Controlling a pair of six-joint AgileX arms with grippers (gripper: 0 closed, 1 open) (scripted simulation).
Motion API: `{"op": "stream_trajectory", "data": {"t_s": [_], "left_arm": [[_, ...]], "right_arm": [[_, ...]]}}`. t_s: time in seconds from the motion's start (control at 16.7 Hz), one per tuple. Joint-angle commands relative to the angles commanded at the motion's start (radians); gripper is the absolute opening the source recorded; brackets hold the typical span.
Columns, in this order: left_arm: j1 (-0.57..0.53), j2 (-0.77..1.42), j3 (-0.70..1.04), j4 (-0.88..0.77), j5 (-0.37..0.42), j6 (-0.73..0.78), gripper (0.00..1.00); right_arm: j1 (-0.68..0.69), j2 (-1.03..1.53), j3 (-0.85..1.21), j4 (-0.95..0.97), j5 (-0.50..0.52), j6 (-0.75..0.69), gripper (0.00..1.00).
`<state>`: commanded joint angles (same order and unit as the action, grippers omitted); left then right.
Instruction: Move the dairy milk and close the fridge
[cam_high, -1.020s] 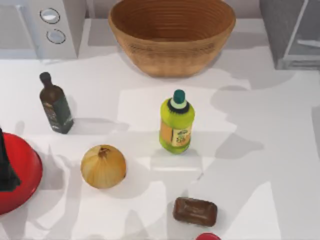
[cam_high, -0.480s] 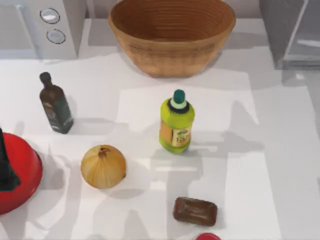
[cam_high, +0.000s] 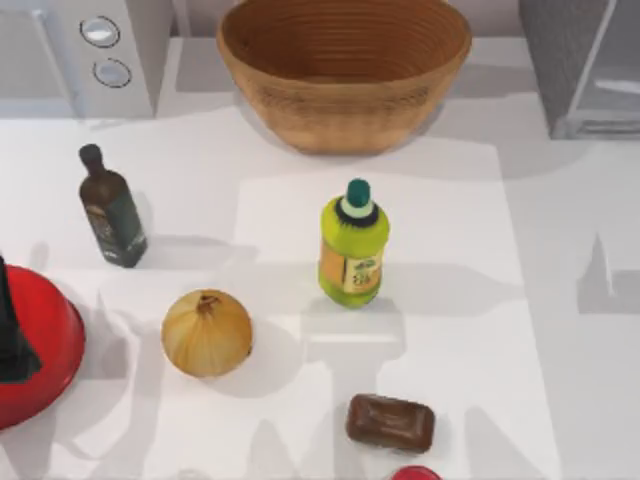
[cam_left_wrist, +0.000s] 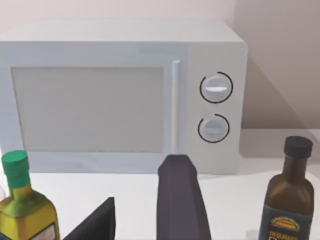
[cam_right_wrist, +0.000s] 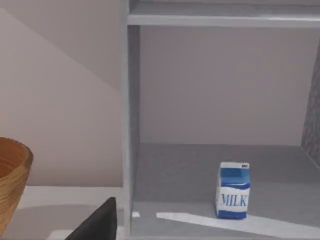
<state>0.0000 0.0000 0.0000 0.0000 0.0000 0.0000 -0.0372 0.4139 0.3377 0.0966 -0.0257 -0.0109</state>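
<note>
Milk first: the dairy milk (cam_right_wrist: 233, 190) is standing upright on the floor of the fridge (cam_right_wrist: 210, 125), a bit in from the front edge, with bare shelf all around it. My right wrist camera looks straight in at it. It's a small boxy carton, so I'd guess light and fairly stiff, but carton walls give if you pinch hard. My plan is to take it across the two flat side faces around mid-height, below the blue top, with a gentle squeeze. The printed skin looks smooth, so it could be a little slippery.

Pincer state, honestly: I can't tell for the right one. The left gripper (cam_left_wrist: 145, 220) is parked over by the white microwave (cam_left_wrist: 125, 95), near a dark oil bottle (cam_left_wrist: 289, 200), with its fingers spread apart and nothing between them.

Room-wise the fridge cavity is pale and open, with a shelf (cam_right_wrist: 225, 20) well above the carton, so there's headroom. From above, the fridge sits at the table's far right corner. The white table (cam_high: 560, 380) carries a wicker basket (cam_high: 345, 70), a yellow-green bottle (cam_high: 353, 250), an onion (cam_high: 207, 332) and a brown block (cam_high: 390, 422), all well apart from the fridge.
</note>
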Motion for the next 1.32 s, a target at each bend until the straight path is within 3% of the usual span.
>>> {"op": "stream_trajectory", "data": {"t_s": [0.24,0.48,0.96,1.32], "left_arm": [[0.0,0.0,0.0,0.0,0.0,0.0,1.0],[0.0,0.0,0.0,0.0,0.0,0.0,1.0],[0.0,0.0,0.0,0.0,0.0,0.0,1.0],[0.0,0.0,0.0,0.0,0.0,0.0,1.0]], "right_arm": [[0.025,-0.29,-0.224,-0.064,0.017,0.007,1.0],[0.037,-0.41,-0.334,-0.096,0.025,0.011,1.0],[0.035,-0.437,-0.314,-0.129,0.025,0.01,1.0],[0.039,-0.661,-0.129,-0.48,0.024,0.004,1.0]]}}
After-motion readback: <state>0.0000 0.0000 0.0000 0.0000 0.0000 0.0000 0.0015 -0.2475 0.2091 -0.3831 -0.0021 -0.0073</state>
